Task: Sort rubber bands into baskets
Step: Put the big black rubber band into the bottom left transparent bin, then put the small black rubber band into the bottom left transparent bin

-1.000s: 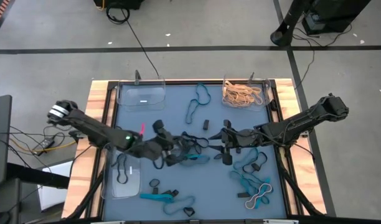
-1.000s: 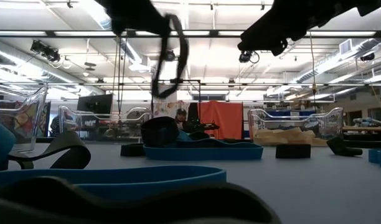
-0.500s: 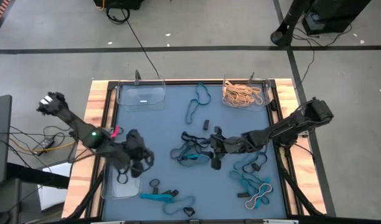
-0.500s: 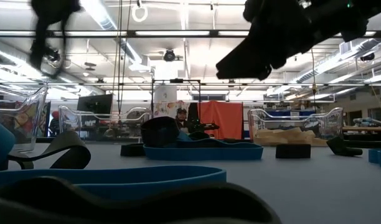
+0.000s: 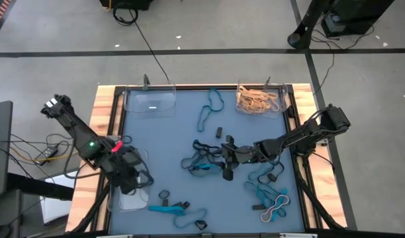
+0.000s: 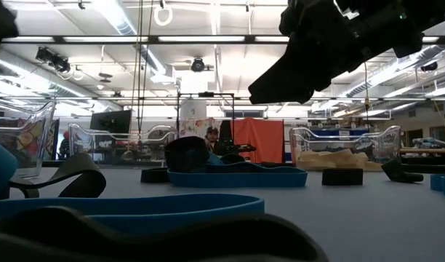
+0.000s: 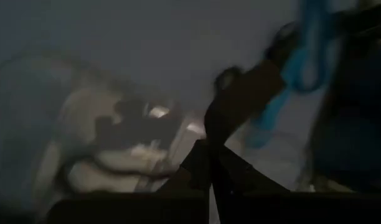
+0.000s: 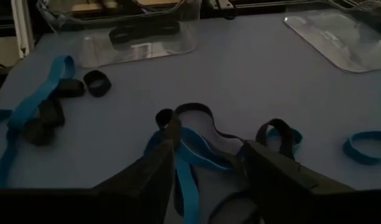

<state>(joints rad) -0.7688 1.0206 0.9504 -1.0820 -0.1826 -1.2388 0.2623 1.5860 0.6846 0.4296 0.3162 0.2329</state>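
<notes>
Black band pinched in your left tool (image 5: 131, 177) has travelled from mid-surface to over the near-left basket (image 5: 126, 198); release it next. Your right tool (image 5: 230, 157), fingers spread and empty, has dropped over the teal-and-black tangle (image 5: 201, 162) at centre. Farther off, the tan bands (image 5: 258, 100) fill the far-right basket.

Two dark jointed arms; green light, red tag on left arm (image 5: 90, 144)
</notes>
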